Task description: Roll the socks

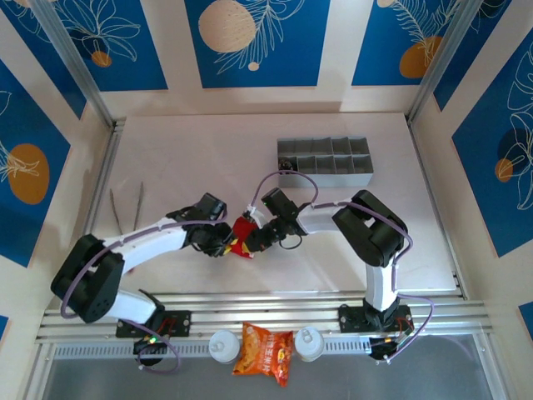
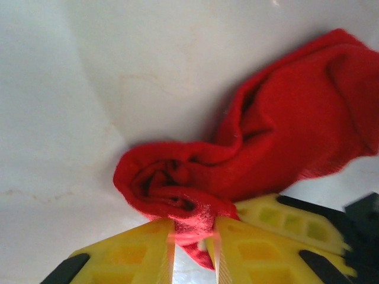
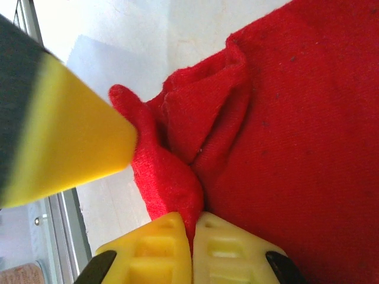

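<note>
While on the table (image 2: 89, 89), red sock (image 2: 284, 136) in part-open left tool (image 2: 192, 242); closed right tool (image 3: 193, 236) too.

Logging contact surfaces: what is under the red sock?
White table shows around the sock. The left gripper is part open around a fold, and the right gripper pinches one. Anything beneath the fabric is covered.

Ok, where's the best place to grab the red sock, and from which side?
Probably the thin flap poking out of the rolled end of the red sock, coming in from that end, low over the table. The roll is fat and squishy; the flap is flat enough to pinch. The left end effector is part open there.
</note>
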